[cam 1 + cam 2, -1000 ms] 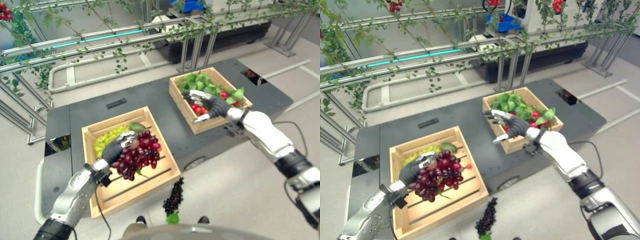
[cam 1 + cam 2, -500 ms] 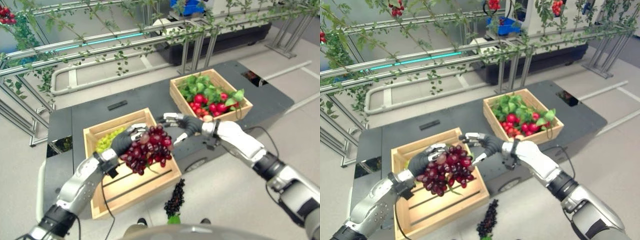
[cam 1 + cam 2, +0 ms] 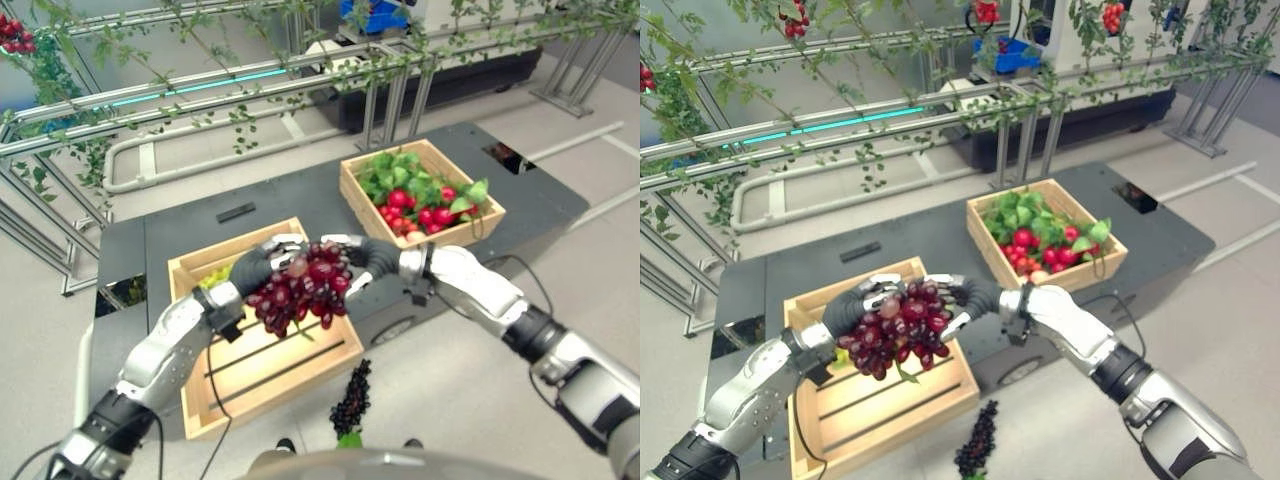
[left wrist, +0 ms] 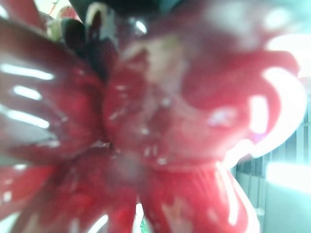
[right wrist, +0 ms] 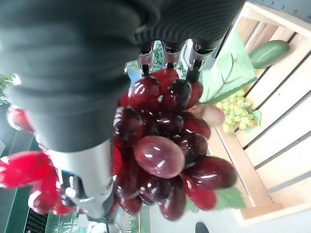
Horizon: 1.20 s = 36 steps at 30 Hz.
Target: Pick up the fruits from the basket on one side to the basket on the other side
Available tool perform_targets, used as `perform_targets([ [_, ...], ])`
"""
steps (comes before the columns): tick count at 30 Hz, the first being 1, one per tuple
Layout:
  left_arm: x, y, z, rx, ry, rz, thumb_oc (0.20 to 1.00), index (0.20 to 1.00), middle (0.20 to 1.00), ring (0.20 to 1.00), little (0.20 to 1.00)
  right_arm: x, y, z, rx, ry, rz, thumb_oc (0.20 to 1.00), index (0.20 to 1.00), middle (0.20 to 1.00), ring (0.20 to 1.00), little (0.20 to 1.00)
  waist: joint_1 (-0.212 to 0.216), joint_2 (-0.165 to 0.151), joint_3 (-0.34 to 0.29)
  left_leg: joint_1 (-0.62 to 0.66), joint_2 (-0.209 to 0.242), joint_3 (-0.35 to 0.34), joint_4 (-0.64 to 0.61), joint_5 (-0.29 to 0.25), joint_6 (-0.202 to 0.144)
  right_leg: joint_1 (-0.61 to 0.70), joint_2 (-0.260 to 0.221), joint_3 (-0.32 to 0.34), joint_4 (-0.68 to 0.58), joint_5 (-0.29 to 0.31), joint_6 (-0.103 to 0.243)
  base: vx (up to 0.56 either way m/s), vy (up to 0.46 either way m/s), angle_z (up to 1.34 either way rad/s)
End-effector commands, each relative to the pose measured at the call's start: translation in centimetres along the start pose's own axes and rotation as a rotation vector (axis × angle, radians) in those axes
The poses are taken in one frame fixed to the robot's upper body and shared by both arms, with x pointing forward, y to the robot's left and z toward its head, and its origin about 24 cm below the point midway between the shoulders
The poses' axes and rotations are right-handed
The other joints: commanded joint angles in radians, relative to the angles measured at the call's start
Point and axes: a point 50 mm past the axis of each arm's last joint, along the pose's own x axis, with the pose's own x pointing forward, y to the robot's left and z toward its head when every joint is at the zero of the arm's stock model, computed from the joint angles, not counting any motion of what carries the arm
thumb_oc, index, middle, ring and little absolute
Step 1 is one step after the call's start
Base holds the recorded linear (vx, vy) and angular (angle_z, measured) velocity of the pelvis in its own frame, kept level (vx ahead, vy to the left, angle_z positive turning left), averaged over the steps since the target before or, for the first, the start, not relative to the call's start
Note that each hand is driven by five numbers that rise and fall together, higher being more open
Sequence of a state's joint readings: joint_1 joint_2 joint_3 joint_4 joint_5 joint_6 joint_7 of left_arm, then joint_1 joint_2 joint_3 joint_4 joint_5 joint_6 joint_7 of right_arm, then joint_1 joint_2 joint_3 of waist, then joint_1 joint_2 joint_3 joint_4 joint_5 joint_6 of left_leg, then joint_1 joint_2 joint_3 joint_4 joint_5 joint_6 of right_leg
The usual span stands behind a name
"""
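You have the bunch of red grapes lifted clear above the near wooden crate, a little left of centre in the head views, over that crate's right half. Your left hand comes up from the lower left and has its fingers curled over the top left of the bunch, so it is holding the grapes. Your right hand reaches in from the right and meets the bunch on its upper right side; in the right wrist view its fingers bend over the top of the cluster and its thumb runs down the side against the grapes, but it is still open and only your left hand holds the bunch. In the left wrist view the red grapes sit pressed right up against the lens.

Under the bunch, the near crate holds a cluster of green grapes at its upper left corner, with a green leaf and an oval green fruit beside them in the right wrist view.

Toward the upper right of the head views you see the far wooden crate, well apart from the near one, holding red round fruits among green leaves. Both crates rest on the dark grey platform, where a small black bar lies near its upper left. A bunch of dark grapes lies on the floor at bottom centre, just below the near crate. Metal rails hung with leafy vines cross the top of the frame.
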<state>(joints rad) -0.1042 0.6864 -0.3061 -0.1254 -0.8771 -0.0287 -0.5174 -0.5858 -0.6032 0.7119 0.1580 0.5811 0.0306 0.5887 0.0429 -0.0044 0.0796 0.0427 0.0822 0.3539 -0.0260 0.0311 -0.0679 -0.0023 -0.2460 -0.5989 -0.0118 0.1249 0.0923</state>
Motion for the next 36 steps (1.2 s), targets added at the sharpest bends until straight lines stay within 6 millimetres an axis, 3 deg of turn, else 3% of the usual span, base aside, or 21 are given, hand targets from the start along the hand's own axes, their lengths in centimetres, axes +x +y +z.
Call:
perform_targets([
  [1, 2.6, -2.3, 3.7, 0.111, -0.135, -0.19, 0.2, 0.2, 0.2, 0.2, 0.2, 1.9, 0.9, 3.6, -0.078, -0.112, 0.108, 1.0, 1.0, 1.0, 1.0, 1.0, 0.018, -0.016, -0.017, -0.011, -0.014, -0.014, 0.015, -0.023, -0.011, 0.033, -0.023, -0.033, 0.063, -0.044, 0.068, 0.0, 0.0, 0.0],
  [6, 2.9, -2.4, 3.5, 0.1, -0.141, -0.191, 0.2, 0.2, 0.2, 0.2, 0.2, 2.7, 1.8, 3.1, 0.002, -0.123, 0.149, 1.0, 1.0, 1.0, 1.0, 1.0, 0.016, -0.012, -0.016, -0.01, -0.016, -0.012, 0.011, -0.021, -0.01, 0.034, -0.025, -0.035, 0.061, -0.043, 0.069, 0.0, 0.0, 0.0],
  [15, 3.2, -2.6, 3.4, 0.1, -0.145, -0.201, 0.2, 0.2, 0.2, 0.2, 0.2, 3.5, 2.7, 3.3, -0.006, -0.117, 0.214, 1.0, 1.0, 1.0, 1.0, 1.0, 0.018, -0.01, -0.016, -0.007, -0.016, -0.013, 0.008, -0.019, -0.009, 0.036, -0.025, -0.033, 0.059, -0.041, 0.068, 0.0, 0.0, 0.0],
  [16, 3.2, -2.7, 3.5, 0.1, -0.147, -0.202, 0.2, 0.2, 0.2, 0.2, 0.2, 3.6, 2.8, 3.4, 0.0, -0.122, 0.217, 0.859, 0.859, 0.859, 0.859, 0.859, 0.018, -0.009, -0.016, -0.007, -0.016, -0.013, 0.009, -0.019, -0.009, 0.036, -0.025, -0.034, 0.059, -0.041, 0.068, 0.0, 0.0, 0.0],
  [19, 3.2, -2.7, 3.4, 0.098, -0.148, -0.2, 0.2, 0.2, 0.2, 0.2, 0.2, 3.8, 3.1, 3.2, 0.015, -0.125, 0.224, 0.2, 0.2, 0.2, 0.2, 0.2, 0.02, -0.009, -0.015, -0.008, -0.017, -0.014, 0.007, -0.018, -0.009, 0.036, -0.024, -0.034, 0.058, -0.041, 0.068, 0.0, 0.0, 0.0],
  [36, 3.5, -2.9, 3.1, 0.096, -0.147, -0.214, 0.2, 0.2, 0.2, 0.2, 0.2, 4.6, 4.1, 2.5, 0.076, -0.113, 0.275, 0.2, 0.2, 0.2, 0.2, 0.2, 0.025, -0.012, -0.019, -0.008, -0.013, -0.014, 0.002, -0.013, -0.01, 0.038, -0.021, -0.033, 0.048, -0.037, 0.068, 0.0, 0.0, 0.0],
])
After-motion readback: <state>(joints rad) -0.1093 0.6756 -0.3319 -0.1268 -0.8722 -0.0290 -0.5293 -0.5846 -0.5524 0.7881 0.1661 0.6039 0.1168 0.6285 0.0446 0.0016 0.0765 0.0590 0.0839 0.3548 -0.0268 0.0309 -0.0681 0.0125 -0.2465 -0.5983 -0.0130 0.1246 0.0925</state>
